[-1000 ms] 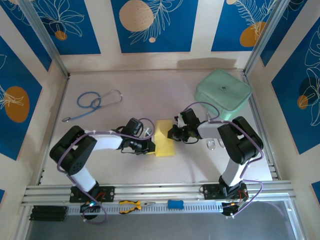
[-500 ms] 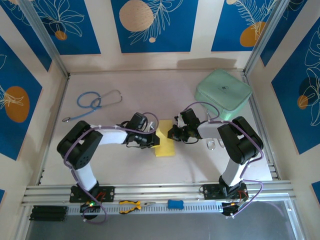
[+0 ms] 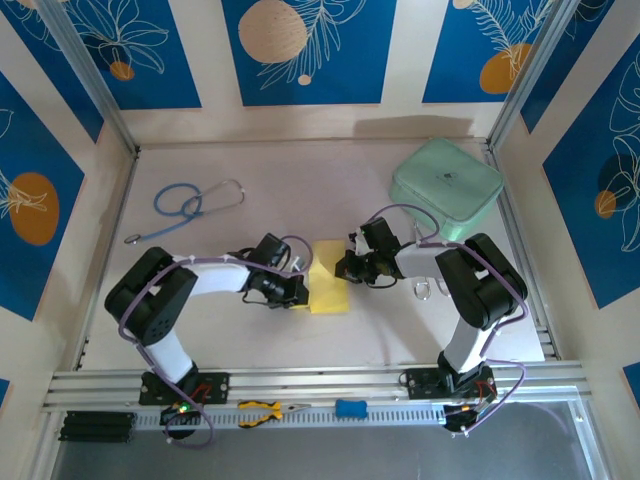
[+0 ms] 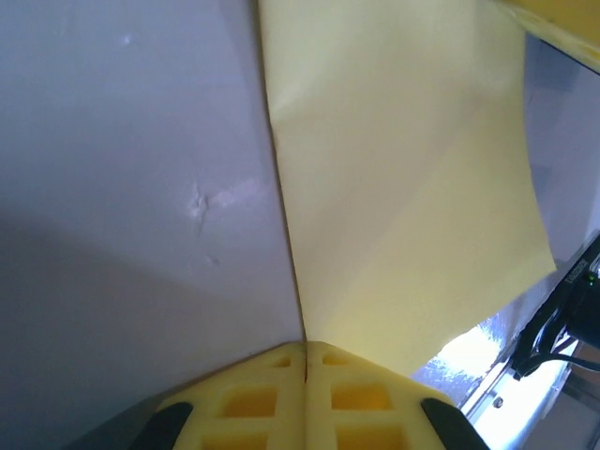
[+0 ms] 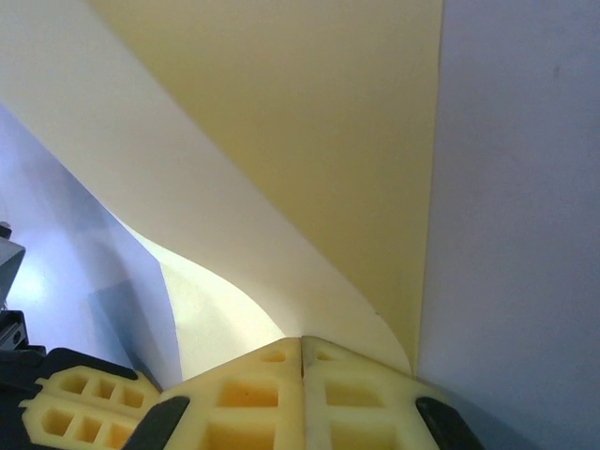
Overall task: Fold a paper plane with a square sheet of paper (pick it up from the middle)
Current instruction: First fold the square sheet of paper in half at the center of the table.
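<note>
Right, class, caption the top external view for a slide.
Right gripper holds the yellow paper, and the shut left gripper is at its left edge.

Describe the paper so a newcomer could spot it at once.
On the pale table, look at the middle, where the left gripper and right gripper meet. The square sheet of paper lies between them, partly folded. It is thin and pale yellow, unlike the bulky mint-green case farther back on the right.

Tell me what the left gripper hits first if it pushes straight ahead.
The sheet of paper. The shut left gripper has its tips right at the paper's near corner, and the paper's edge runs straight ahead from there. Whether the tips touch it is unclear.
</note>
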`<move>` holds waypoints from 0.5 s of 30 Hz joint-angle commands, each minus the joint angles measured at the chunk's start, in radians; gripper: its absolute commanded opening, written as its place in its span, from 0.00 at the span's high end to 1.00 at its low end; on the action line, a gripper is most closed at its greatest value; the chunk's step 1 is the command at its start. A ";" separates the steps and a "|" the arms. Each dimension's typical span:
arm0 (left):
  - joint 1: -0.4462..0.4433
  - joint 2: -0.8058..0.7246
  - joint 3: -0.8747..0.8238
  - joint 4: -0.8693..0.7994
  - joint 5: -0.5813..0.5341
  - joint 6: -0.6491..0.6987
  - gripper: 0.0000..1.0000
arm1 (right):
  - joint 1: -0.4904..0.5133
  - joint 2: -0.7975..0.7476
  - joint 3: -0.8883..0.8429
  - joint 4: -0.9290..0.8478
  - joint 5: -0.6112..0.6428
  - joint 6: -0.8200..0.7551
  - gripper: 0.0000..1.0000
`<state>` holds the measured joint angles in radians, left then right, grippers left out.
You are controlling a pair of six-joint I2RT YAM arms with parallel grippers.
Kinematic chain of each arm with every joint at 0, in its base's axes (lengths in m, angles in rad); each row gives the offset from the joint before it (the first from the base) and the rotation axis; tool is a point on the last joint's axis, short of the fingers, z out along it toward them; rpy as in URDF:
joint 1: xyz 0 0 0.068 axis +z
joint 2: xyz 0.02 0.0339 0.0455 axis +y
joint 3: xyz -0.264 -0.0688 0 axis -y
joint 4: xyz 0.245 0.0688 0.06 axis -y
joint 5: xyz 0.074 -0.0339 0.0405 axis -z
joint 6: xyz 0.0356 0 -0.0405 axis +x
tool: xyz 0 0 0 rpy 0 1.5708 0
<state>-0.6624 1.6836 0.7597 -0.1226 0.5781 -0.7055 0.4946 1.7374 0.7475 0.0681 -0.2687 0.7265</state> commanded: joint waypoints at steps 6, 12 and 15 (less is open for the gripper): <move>-0.006 -0.037 0.015 0.135 0.062 -0.089 0.95 | 0.004 0.014 -0.045 -0.116 0.078 0.004 1.00; -0.012 0.034 -0.010 0.228 0.131 -0.127 0.95 | 0.003 0.009 -0.051 -0.120 0.085 0.003 1.00; -0.015 0.046 -0.033 0.216 0.157 -0.103 0.95 | 0.001 0.013 -0.053 -0.120 0.088 0.004 1.00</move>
<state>-0.6662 1.7145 0.7502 0.0719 0.6773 -0.8131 0.4961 1.7306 0.7391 0.0719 -0.2600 0.7265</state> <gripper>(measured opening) 0.064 0.063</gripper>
